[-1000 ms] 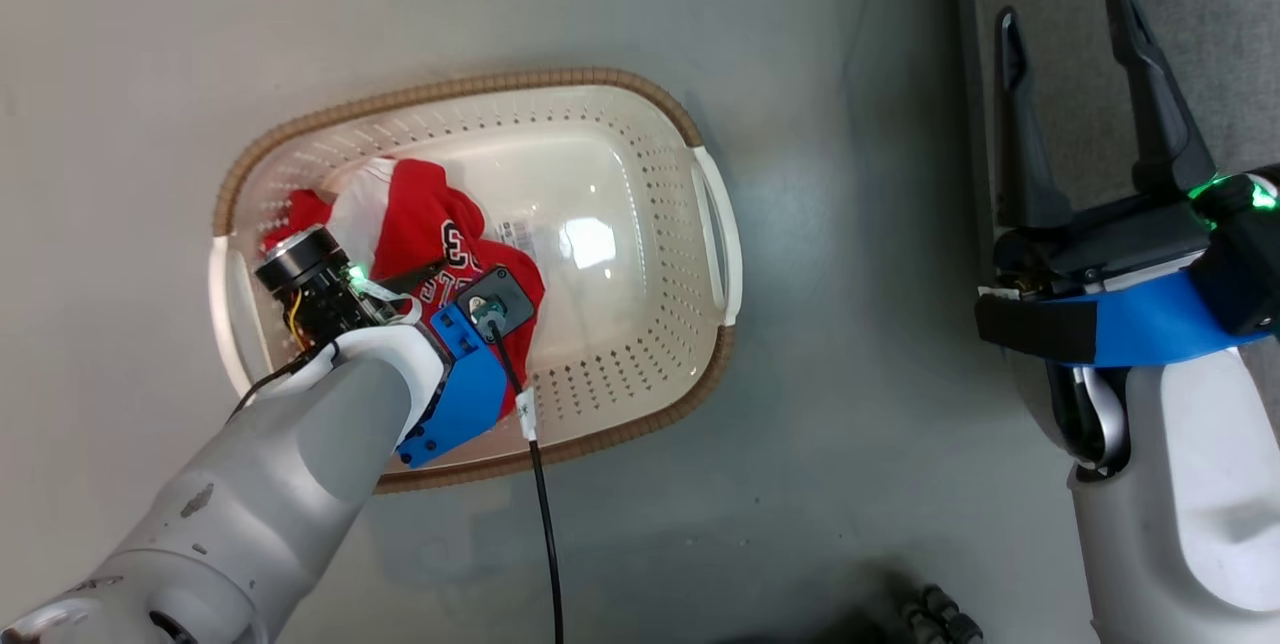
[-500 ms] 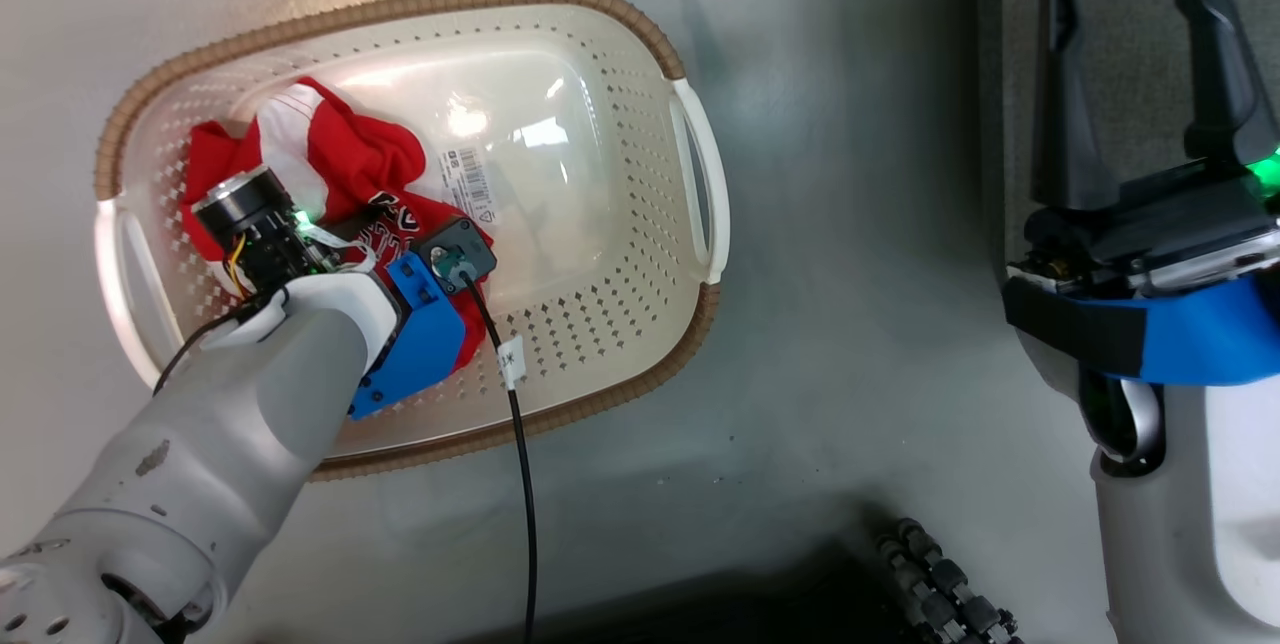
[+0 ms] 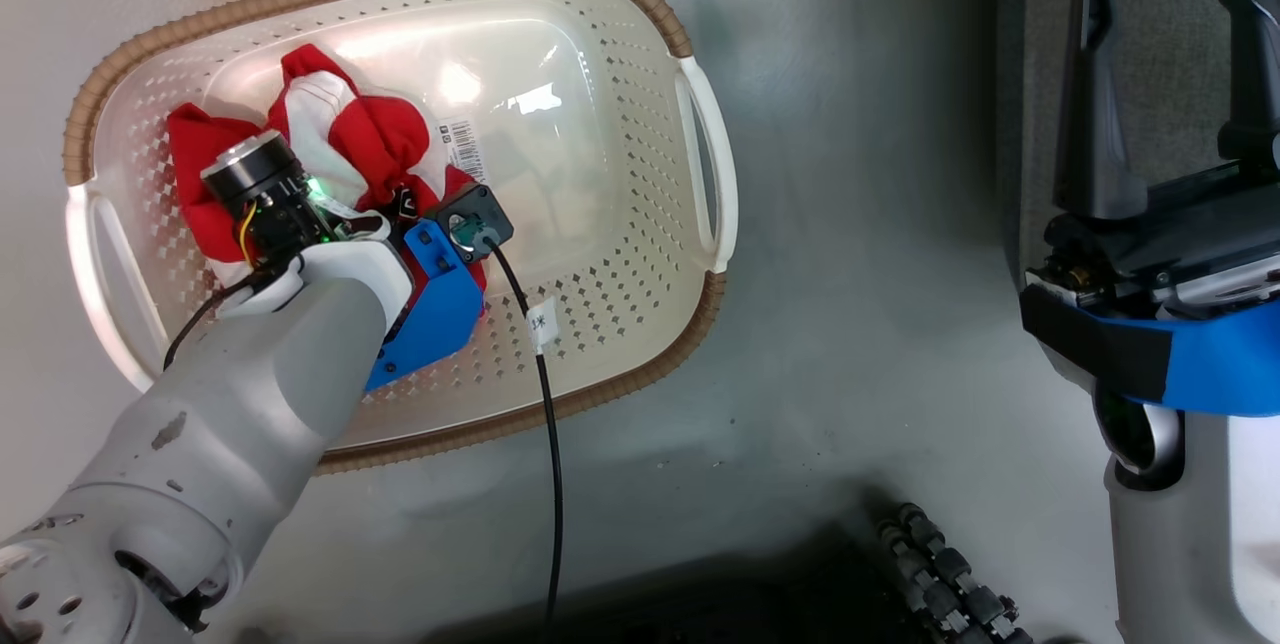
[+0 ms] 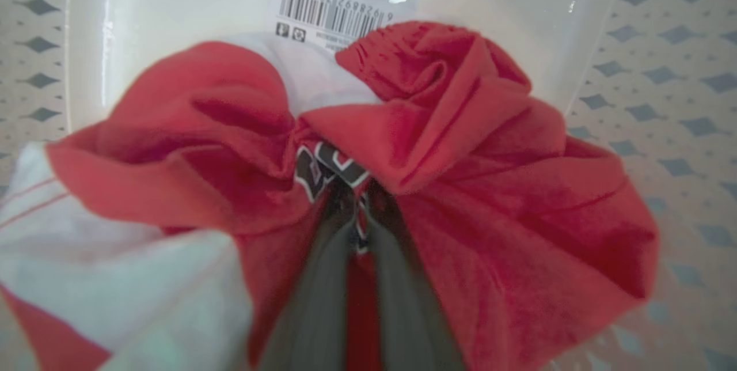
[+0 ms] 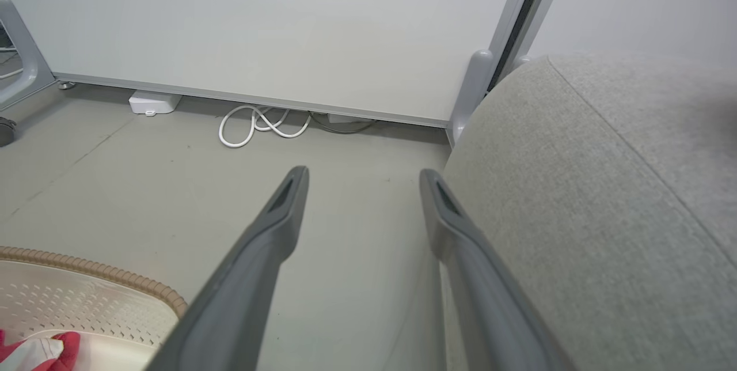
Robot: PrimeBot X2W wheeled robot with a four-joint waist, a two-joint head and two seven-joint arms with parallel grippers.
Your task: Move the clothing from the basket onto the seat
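A bunched red jersey (image 3: 375,139) with white panels lies in the left part of the cream basket (image 3: 620,314), which stands on the grey floor. My left gripper (image 4: 358,192) is down inside the basket, shut on a fold of the red jersey (image 4: 460,146); its dark fingers (image 4: 314,302) pinch the cloth near the black-and-white lettering. In the head view the wrist covers the fingers. My right gripper (image 5: 363,178) hangs open and holds nothing, at the edge of the light-grey seat (image 5: 604,198). The seat (image 3: 1150,54) lies at the upper right of the head view.
A barcode sticker (image 4: 331,14) shows on the basket's shiny bottom. A black cable (image 3: 550,424) runs from my left wrist down across the basket rim. White cord loops (image 5: 259,123) lie by the wall. Dark ribbed hose (image 3: 950,584) lies on the floor at the bottom.
The head camera has shifted, so the basket sits higher and further left in its view. My left gripper has gathered the jersey into a tighter, higher bunch. The right gripper stays open.
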